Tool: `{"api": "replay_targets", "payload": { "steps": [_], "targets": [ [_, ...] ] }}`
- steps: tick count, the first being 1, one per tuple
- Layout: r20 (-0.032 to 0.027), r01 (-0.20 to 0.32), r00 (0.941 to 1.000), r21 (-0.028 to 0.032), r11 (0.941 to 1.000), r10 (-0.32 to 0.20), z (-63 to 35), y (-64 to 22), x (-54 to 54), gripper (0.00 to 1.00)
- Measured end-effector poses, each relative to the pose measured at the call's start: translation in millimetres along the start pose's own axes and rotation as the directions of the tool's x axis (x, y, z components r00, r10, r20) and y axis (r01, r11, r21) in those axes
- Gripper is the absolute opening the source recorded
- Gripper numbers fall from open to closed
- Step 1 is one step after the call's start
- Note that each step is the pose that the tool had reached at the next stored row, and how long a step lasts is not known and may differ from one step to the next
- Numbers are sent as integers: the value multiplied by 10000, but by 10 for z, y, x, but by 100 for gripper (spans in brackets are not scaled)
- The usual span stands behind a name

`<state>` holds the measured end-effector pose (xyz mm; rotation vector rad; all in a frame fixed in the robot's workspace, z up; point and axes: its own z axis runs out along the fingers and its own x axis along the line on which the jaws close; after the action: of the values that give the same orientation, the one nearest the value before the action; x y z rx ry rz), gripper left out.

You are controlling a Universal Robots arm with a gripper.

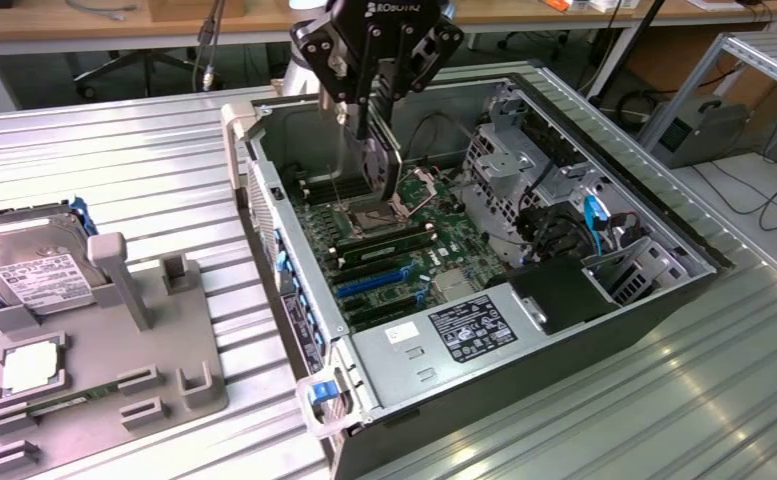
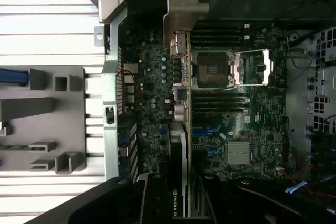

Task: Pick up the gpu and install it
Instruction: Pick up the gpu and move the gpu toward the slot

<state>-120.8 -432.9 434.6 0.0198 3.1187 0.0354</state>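
Gripper (image 1: 371,100) partly closed, jaws clamped on the flat faces of the gpu (image 1: 385,165), which hangs on edge inside the open computer case (image 1: 655,225), above the motherboard (image 1: 415,235) near the processor socket (image 1: 377,212). In the wrist view its silver bracket (image 2: 184,9) points toward the case wall. The card appears unseated, so the step in hand is judged to be the carry toward installation. Seating calls for the card's lower edge parallel to and directly over a blue expansion slot (image 1: 375,285), with the bracket meeting the rear wall.
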Motion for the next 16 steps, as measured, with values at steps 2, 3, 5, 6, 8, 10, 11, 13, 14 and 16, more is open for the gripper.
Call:
{"api": "replay_targets", "payload": {
  "steps": [2, 3, 5, 6, 8, 10, 11, 13, 14, 16],
  "targets": [
    [0, 0, 10000, -5, 10000, 0, 3, 1, -56, 27],
    [0, 0, 10000, -8, 10000, 0, 5, 1, -91, 27],
    [1, 1, 10000, -14, 10000, -1, 8, 1, -124, 27],
    [1, 2, 10000, -26, 10000, -2, 9, 2, -141, 27],
    [0, 5, 10000, -41, 10000, -5, 11, 3, -196, 27],
    [-1, 10, 10000, -55, 10000, -10, 13, 3, -247, 27],
    [-1, 11, 10000, -59, 10000, -11, 15, 3, -266, 27],
    [0, 12, 10000, -67, 10000, -12, 17, 4, -303, 27],
    [-1, 12, 10000, -68, 10000, -12, 18, 4, -318, 27],
    [-1, 13, 10000, -72, 10000, -13, 19, 4, -343, 27]
  ]
}}
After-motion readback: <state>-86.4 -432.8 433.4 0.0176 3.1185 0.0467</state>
